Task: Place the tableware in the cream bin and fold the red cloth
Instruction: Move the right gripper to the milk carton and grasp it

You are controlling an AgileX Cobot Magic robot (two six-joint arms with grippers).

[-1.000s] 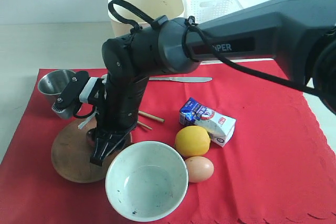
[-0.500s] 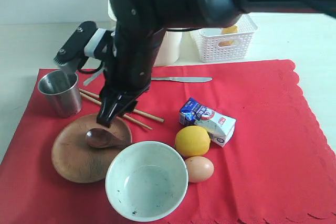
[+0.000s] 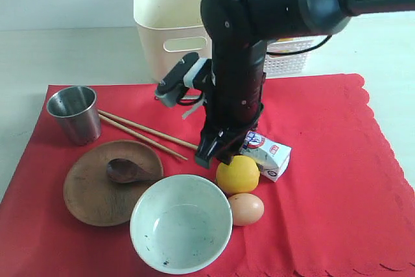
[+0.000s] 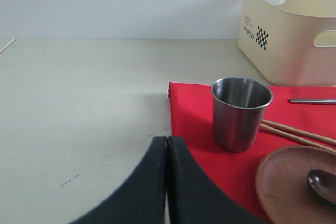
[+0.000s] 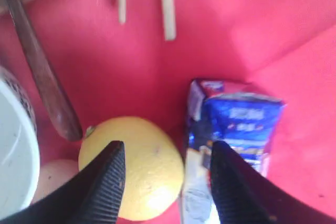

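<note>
Your right end effector (image 3: 215,158) is swinging away from the spoon (image 3: 126,170) and plate (image 3: 91,192), open and empty, now hovering over the lemon (image 3: 237,173). Left end effector (image 4: 167,182) is idling shut above the worktop (image 4: 79,103). Both are still lying on the red cloth (image 3: 324,160), well short of the cream bin (image 3: 170,24); looks like no pick yet.

One each: steel cup (image 3: 72,113), plate (image 3: 91,196), spoon (image 3: 126,171), bowl (image 3: 180,228), knife (image 4: 312,100), lemon (image 3: 238,174), egg (image 3: 246,209), milk carton (image 3: 271,155), cream bin (image 3: 172,43), basket (image 3: 285,64), red cloth (image 3: 337,180); two chopsticks (image 3: 149,130)
</note>
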